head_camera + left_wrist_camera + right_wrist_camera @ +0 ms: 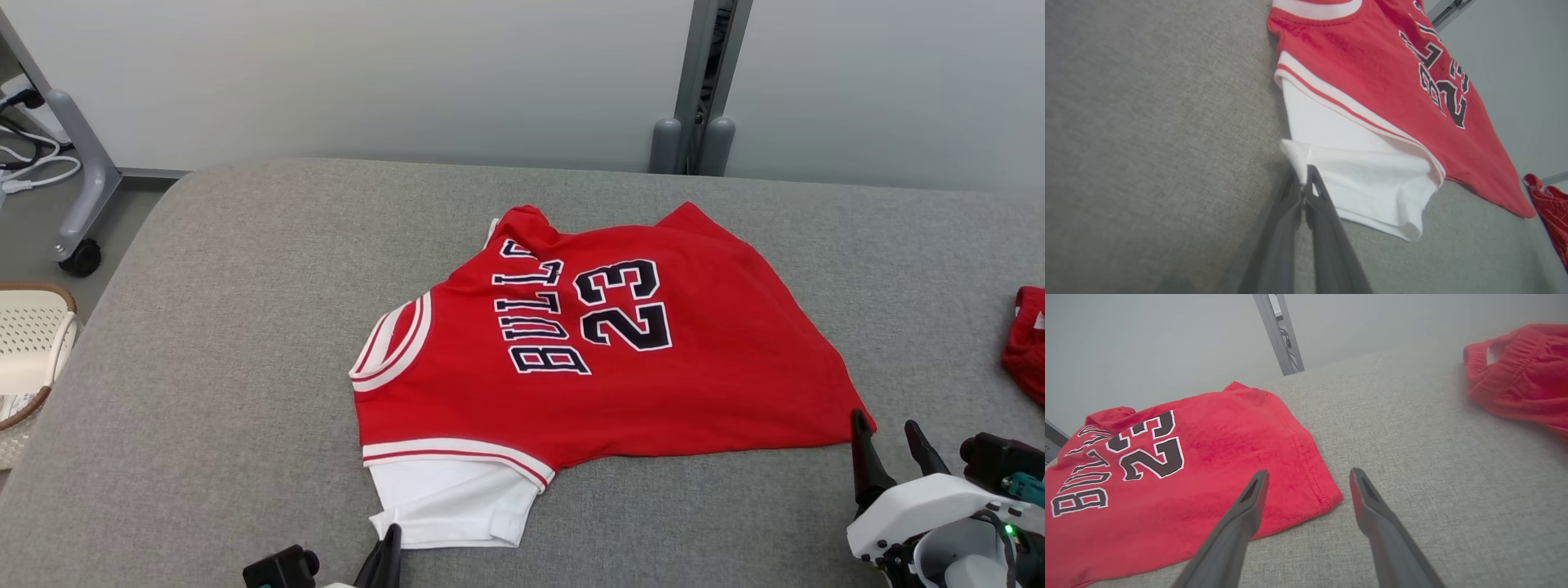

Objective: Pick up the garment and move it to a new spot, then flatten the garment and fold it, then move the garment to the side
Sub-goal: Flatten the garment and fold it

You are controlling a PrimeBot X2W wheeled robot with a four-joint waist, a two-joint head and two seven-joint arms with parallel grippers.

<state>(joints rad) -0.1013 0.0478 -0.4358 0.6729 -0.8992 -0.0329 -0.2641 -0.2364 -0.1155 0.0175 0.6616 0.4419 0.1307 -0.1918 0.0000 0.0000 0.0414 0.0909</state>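
Observation:
The garment (604, 351) is a red jersey with "BULLS 23" in black and a white sleeve. It lies spread across the middle of the grey padded table (204, 327). My left gripper (392, 535) is at the near edge, shut on the corner of the white sleeve (1355, 179). In the left wrist view the left gripper (1303, 179) pinches that sleeve corner, which stands up slightly. My right gripper (884, 420) is open at the jersey's near-right hem corner. In the right wrist view the right gripper (1309, 473) has one finger over the red cloth (1208, 457) and the other over bare table.
A second red garment (1027, 343) lies crumpled at the table's right edge, also seen as red cloth (1519, 375) beyond my right fingers. A white basket (28, 343) stands on the floor to the left, near a grey wheeled stand leg (82, 204). A metal post (702, 82) rises behind the table.

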